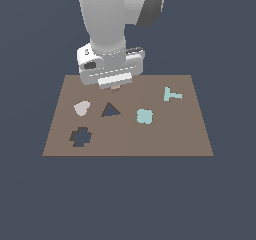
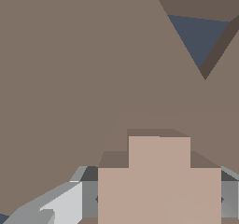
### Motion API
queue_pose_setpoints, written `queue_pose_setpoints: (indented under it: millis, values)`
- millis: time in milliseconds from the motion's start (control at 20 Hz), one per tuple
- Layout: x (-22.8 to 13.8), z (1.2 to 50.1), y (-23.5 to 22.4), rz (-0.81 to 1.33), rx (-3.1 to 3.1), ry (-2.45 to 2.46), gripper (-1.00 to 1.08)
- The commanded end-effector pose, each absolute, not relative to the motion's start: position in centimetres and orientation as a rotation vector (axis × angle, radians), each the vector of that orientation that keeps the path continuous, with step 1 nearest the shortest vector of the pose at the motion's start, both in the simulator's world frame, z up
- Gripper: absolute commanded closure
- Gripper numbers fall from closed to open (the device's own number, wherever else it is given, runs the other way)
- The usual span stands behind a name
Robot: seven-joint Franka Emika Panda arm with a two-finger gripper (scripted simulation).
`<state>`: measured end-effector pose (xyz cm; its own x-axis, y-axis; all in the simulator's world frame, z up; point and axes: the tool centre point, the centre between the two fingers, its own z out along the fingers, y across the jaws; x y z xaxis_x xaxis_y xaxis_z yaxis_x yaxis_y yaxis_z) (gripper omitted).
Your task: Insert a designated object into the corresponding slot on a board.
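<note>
Exterior view: the gripper (image 1: pixel 115 86) is seen hanging over the far part of the brown board (image 1: pixel 190 139), with a sliver of the peach-tan cross-shaped piece (image 1: pixel 115 89) showing beneath it, apparently clear of the board. The cross-shaped slot (image 1: pixel 80 137) is seen toward the viewer from the gripper and off to the exterior view's left, beyond the triangular hole (image 1: pixel 110 110); the coming move is judged to turn on this offset. A grey rounded piece (image 1: pixel 82 107) lies between gripper and slot, slightly to that side; a teal lobed piece (image 1: pixel 144 116) and a teal T-shaped piece (image 1: pixel 171 94) lie to the other side. Wrist view: the peach-tan piece (image 2: pixel 158 181) is shown clamped between widely spaced grey fingers (image 2: pixel 65 204), its stepped outline resolved, a detail hidden in the exterior view. The triangular hole (image 2: pixel 198 36) is shown ahead; the slot is not included.
</note>
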<state>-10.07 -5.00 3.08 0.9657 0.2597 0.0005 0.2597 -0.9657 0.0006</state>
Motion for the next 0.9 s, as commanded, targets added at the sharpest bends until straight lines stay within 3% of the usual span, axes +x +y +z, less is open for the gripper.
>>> queue_pose_setpoints:
  millis: [0, 850]
  values:
    - [-10.1, 3.0, -4.9, 0.0, 3.114, 0.413, 1.08]
    - [-8.8, 3.1, -4.2, 0.001, 3.133, 0.234, 1.08]
